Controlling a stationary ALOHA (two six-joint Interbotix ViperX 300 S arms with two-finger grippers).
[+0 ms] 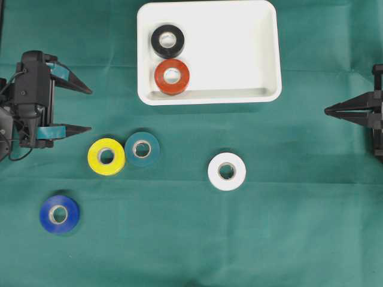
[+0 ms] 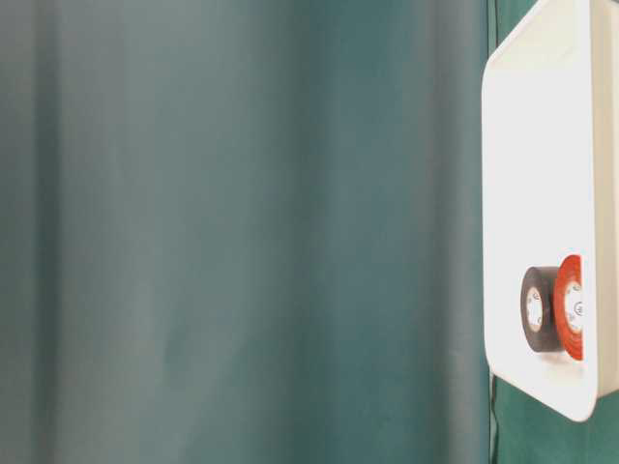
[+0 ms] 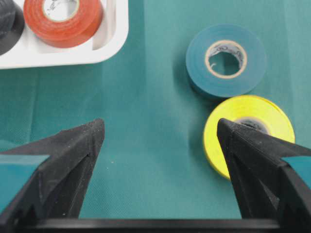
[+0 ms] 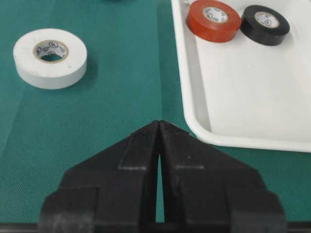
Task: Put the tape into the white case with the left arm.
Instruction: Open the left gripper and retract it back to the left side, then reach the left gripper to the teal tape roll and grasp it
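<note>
Several tape rolls lie flat on the green cloth: yellow point(image 1: 106, 156) touching teal point(image 1: 142, 149), white point(image 1: 227, 171) and blue point(image 1: 59, 214). The white case point(image 1: 233, 48) at the top centre holds a black roll point(image 1: 167, 40) and a red roll point(image 1: 172, 76). My left gripper point(image 1: 90, 109) stands open at the left edge with nothing between its fingers. In the left wrist view that gripper point(image 3: 160, 126) frames bare cloth, and its right finger overlaps the yellow roll point(image 3: 233, 109); the teal roll point(image 3: 199, 73) lies beyond. My right gripper point(image 1: 326, 110) is shut at the right edge.
The right wrist view shows the shut right gripper point(image 4: 159, 122) just short of the case's near corner point(image 4: 252, 97), with the white roll point(image 4: 73, 53) far left. The table-level view shows the case point(image 2: 542, 145) with its black point(image 2: 537, 309) and red point(image 2: 571, 307) rolls.
</note>
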